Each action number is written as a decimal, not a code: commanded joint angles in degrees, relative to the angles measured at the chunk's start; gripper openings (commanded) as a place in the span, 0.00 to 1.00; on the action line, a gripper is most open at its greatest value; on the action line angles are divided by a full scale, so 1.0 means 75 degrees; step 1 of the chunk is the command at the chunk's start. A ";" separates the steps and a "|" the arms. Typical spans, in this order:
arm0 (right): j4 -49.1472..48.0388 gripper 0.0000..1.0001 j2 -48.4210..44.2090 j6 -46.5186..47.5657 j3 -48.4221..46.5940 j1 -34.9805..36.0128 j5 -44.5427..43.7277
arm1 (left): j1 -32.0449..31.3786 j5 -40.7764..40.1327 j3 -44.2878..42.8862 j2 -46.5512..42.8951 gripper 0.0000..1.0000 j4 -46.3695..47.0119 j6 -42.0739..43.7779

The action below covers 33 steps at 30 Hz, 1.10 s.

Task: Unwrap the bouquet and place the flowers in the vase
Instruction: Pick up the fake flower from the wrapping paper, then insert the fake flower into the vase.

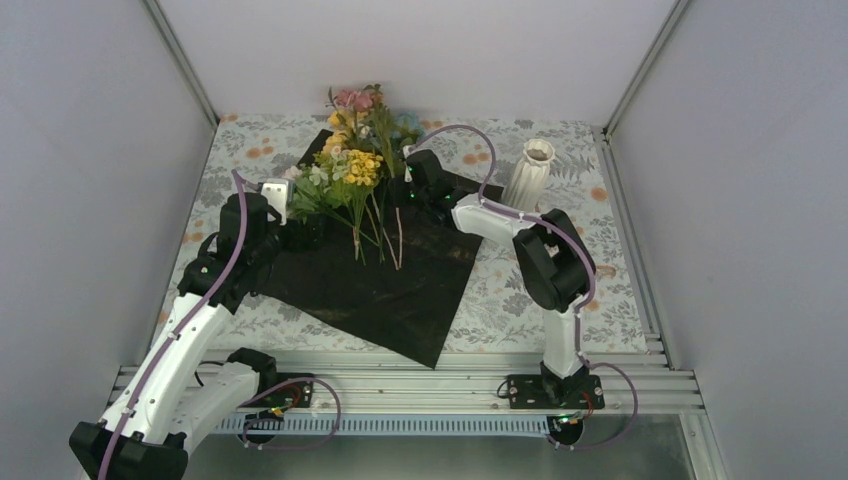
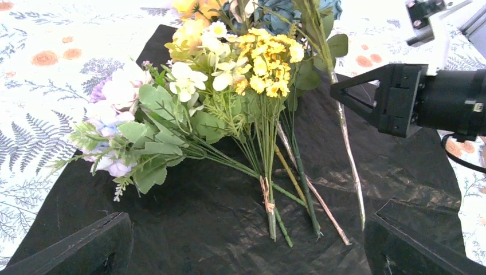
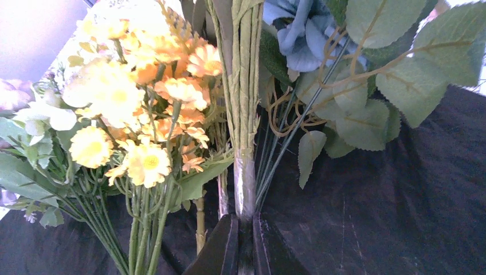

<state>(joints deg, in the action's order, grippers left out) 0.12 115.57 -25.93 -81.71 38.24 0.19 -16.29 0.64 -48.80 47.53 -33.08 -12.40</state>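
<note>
Black sheet (image 1: 400,290): lies unfolded and flat on the tablecloth (image 1: 560,290), one corner toward the arms.

Near half of the sheet: shows only bare, crinkled film.

Left edge of the sheet, left gripper (image 1: 300,232): hangs high with jaws spread wide, grips nothing, faces the cut stem ends.

Middle to far corner of the sheet, flowers (image 1: 350,170): lie fanned out, cut ends toward the sheet's centre, blooms over its far corner. Some bound by a tan tie (image 2: 266,200), others loose.

Right of the sheet's middle, right gripper (image 3: 243,229): pinches narrow on one thick green stem (image 3: 245,172), at its shiny wrapped part just under the leaves, with the long cut end free.

Just past the sheet's right corner, vase (image 1: 527,172): stands upright on the tablecloth, with nothing visible in it.

Handling, as a judgement: probably light and springy, stiff enough along the stem to lift from one point, with heads prone to droop and leaves prone to snag neighbours. Best taken on bare stem below the leaves, never by the blooms, leaving the cut end clear for the narrow mouth. Likely to tip the tall vase if knocked against its rim.
</note>
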 commanded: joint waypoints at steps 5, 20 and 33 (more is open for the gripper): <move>-0.0626 0.07 -0.1243 -0.0069 0.0614 0.0150 -0.0406 | -0.0021 0.0193 0.0072 -0.0001 1.00 0.0202 0.0048; -0.0440 0.08 -0.2630 0.0079 0.1082 0.0293 -0.0128 | -0.0028 0.1132 0.0125 -0.0051 0.95 0.0423 0.0081; -0.1679 0.10 -0.4413 -0.1216 0.1951 0.1141 0.0852 | -0.0437 0.5494 0.0611 0.0179 0.78 0.3078 -0.1566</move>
<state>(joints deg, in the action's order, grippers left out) -7.44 84.07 -30.63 -68.60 44.10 4.56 -17.37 31.75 -44.80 47.92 -19.66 -19.38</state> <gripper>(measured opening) 0.102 0.788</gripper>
